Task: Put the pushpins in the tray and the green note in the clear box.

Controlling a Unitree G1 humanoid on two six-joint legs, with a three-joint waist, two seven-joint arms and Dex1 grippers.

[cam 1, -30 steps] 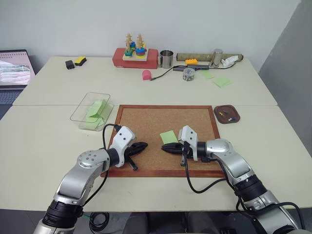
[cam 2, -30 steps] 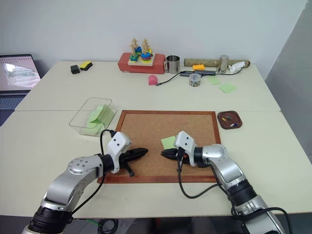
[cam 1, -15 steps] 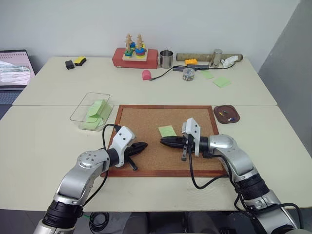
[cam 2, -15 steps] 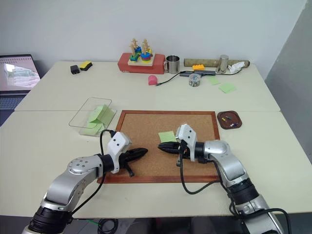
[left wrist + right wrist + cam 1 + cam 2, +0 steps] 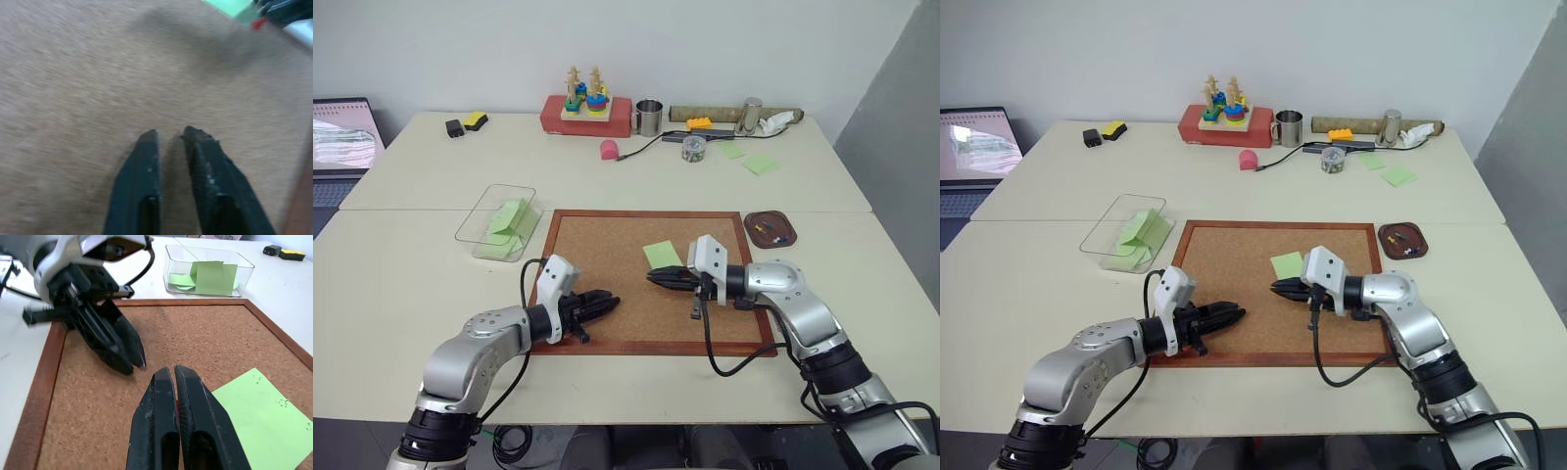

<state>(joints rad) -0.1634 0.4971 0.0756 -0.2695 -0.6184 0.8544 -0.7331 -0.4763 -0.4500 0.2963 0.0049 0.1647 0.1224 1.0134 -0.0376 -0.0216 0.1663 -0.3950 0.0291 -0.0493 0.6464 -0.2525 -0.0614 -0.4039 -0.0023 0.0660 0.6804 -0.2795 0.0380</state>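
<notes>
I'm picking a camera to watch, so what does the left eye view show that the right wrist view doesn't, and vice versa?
Left eye view adds the tray, off the cork board's far right corner.
Right wrist view adds a sliver of the red pushpin, pinched in the shut right claw.
Both show the green note flat on the cork board, the left claw, and the clear box holding green papers.

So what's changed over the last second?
Right gripper, shut on a red pushpin, rose and drew right; green note shifted toward the cork board's far edge. Left gripper parted its fingers slightly. Tray and clear box unchanged.
</notes>
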